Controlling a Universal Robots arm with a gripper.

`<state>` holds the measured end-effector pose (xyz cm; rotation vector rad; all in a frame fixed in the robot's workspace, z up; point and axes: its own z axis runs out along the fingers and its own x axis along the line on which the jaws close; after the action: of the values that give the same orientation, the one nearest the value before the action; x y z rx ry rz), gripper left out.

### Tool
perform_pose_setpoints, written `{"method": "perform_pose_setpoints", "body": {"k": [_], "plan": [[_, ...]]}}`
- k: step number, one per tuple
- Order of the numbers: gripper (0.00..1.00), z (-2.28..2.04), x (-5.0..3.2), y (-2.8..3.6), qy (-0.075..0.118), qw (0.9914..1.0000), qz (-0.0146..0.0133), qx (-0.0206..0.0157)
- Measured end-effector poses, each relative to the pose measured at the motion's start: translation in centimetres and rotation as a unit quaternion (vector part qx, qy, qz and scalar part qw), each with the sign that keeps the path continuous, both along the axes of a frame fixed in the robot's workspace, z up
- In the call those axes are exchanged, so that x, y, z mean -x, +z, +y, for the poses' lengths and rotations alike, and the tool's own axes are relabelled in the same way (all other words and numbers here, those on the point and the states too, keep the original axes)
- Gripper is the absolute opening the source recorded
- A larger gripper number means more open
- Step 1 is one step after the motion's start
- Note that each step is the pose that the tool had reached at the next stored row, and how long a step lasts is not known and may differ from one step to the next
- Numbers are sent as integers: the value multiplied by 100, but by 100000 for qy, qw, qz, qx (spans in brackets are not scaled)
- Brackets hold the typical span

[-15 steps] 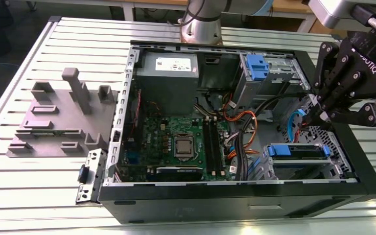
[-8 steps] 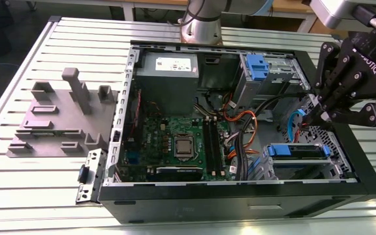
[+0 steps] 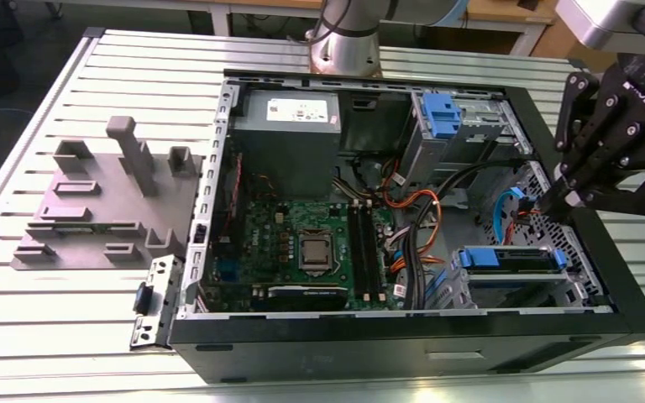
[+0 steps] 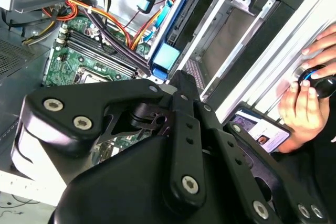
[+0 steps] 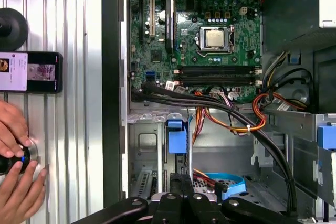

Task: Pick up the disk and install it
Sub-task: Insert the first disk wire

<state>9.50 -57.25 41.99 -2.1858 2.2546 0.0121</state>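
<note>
Slatted surface (image 3: 31,336) carries an open computer case (image 3: 412,353) lying on its side. The gripper (image 3: 544,204) hangs over the case's edge at the exterior view's right, its fingers pressed together. The disk (image 3: 507,260) sits in a drive bay near the gripper and clear of it, with blue carrier tabs showing at both ends.

Black tower case (image 3: 412,357) lies open on its side on the slatted metal counter (image 3: 31,336). Inside are a green motherboard (image 3: 300,210) with bare CPU (image 3: 313,249), a grey power supply (image 3: 291,126) and orange and black cables (image 3: 412,210). A grey fixture block (image 3: 98,201) sits just beside the case, on the exterior view's left. A phone (image 5: 31,72) lies on the counter, screen lit.
</note>
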Motion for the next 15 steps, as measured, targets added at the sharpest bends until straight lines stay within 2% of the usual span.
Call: {"method": "perform_pose_setpoints", "body": {"k": [3, 6, 10, 13, 14, 15], "plan": [[11, 3, -23, 5, 0, 100000, 1, -6], [11, 7, -83, -4, 2, 100000, 67, -12], [11, 24, -224, -66, 0, 99999, 464, 3], [11, 28, -286, -122, 4, 99998, 559, 4], [11, 28, -299, -135, 4, 99998, 565, 53], [11, 30, -311, -139, 2, 99998, 568, 331]]}}
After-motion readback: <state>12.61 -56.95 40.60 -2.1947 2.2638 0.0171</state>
